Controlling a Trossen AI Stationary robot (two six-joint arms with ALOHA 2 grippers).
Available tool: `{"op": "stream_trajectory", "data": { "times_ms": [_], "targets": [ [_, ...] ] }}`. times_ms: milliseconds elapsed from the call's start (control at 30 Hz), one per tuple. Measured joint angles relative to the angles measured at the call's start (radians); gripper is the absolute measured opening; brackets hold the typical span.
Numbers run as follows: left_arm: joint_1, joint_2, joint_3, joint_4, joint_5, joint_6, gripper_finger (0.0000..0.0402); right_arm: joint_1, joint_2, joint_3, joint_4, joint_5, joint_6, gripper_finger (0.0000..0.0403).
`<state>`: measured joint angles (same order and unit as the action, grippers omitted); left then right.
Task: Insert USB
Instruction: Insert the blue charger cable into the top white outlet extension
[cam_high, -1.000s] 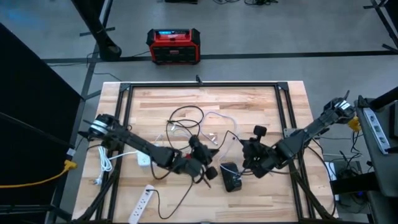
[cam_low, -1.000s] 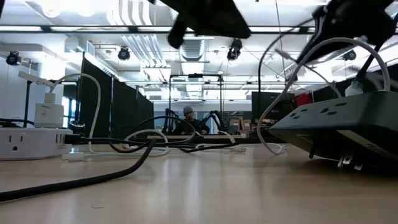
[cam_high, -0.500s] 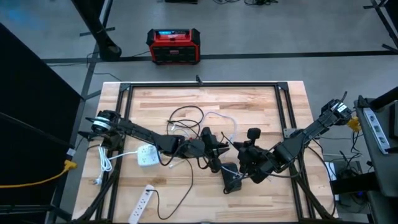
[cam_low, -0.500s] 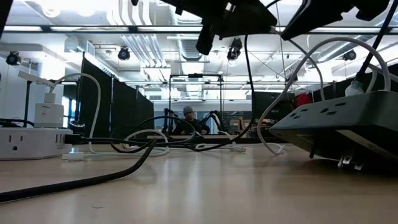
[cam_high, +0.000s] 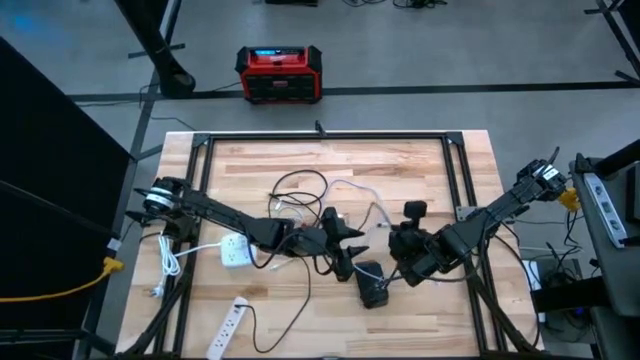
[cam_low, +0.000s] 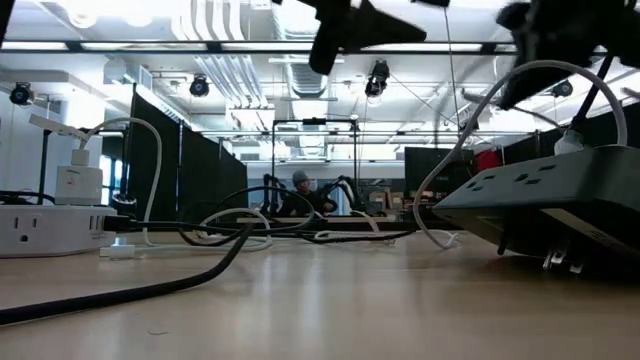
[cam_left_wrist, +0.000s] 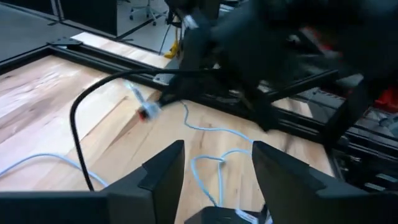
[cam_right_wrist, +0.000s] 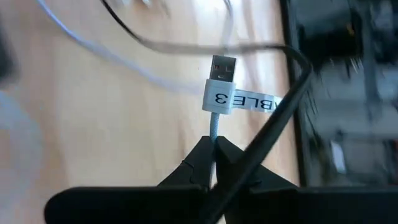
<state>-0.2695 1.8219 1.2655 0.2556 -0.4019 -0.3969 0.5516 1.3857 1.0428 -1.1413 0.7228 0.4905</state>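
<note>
— Near table centre, what holds the USB plug (cam_right_wrist: 223, 67)?
— Right gripper (cam_right_wrist: 214, 148), fingers pinched on its pale cable (cam_right_wrist: 214, 127); left gripper (cam_left_wrist: 214, 165), at its nine o'clock, stands spread, holding nothing

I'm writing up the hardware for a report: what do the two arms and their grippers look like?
Both arms are dark, slim and jointed, each with a pale metallic joint near its base. The left gripper has two broad, flat black fingers with angled tips. The right gripper has black fingers tapering to points. A small black camera block sits on each wrist.
</note>
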Motion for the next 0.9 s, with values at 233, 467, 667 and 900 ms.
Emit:
{"op": "stream_trajectory", "data": {
  "times_ms": [233, 467, 667, 900],
  "targets": [
    [-0.005, -0.010, 0.000, -0.004, -0.010, 0.015, 0.0175, -0.022, -0.002, 0.011, -0.436, 0.022, 0.419, 0.0000],
    [-0.008, -0.016, 0.000, -0.004, -0.052, 0.043, 0.0152, -0.028, -0.023, 0.071, -0.431, 0.185, 0.538, 0.0000],
    [-0.011, -0.061, 0.000, -0.039, -0.061, 0.077, 0.0134, 0.005, -0.023, 0.188, -0.402, 0.392, 0.386, 0.0000],
    [-0.020, -0.145, 0.000, -0.070, -0.123, 0.161, 0.0119, 0.081, -0.022, 0.226, 0.007, 0.386, -0.110, 0.0000]
  ]
}}
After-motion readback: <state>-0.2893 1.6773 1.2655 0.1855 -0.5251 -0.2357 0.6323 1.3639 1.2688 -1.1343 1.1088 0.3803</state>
